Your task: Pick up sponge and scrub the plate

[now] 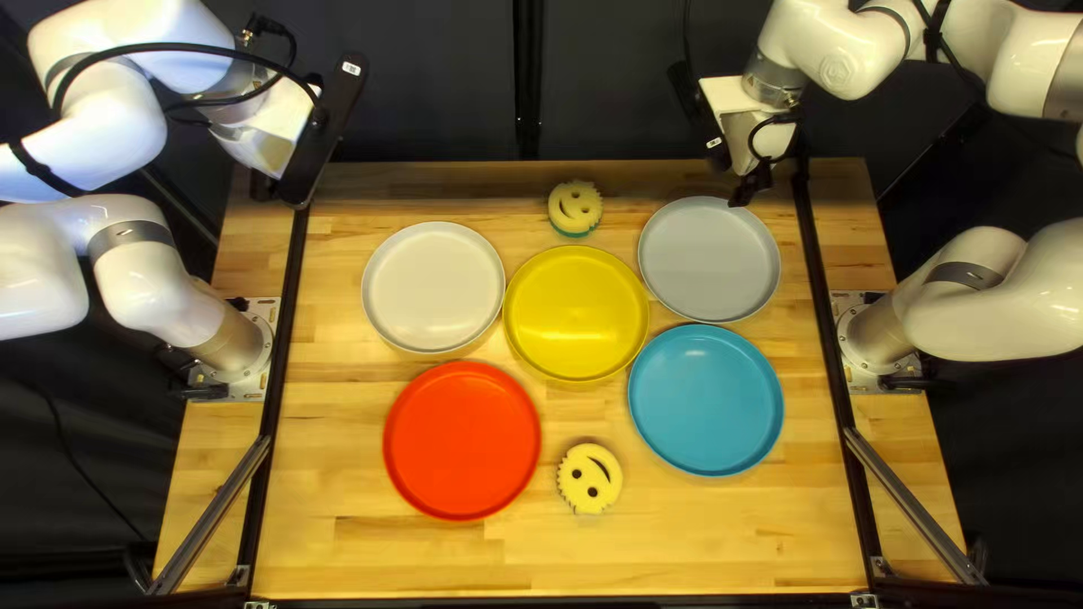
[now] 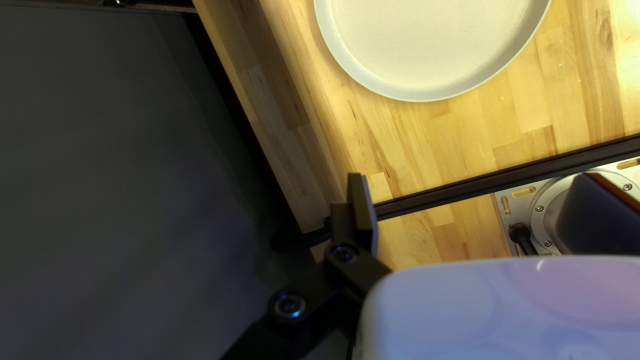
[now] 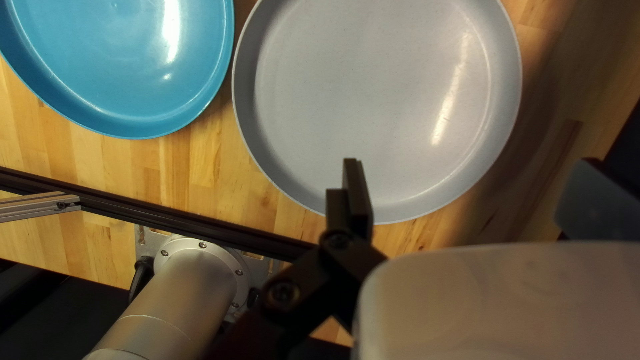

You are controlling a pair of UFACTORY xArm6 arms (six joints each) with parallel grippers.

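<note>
Well, left tool (image 1: 264,186) spread wide, right tool (image 1: 758,184) likewise (near the grey plate (image 1: 709,259))

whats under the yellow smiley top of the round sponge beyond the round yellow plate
A green layer shows along the edge of the round sponge nearest the yellow plate. The rest of that layer and anything beneath the sponge are covered.
</note>
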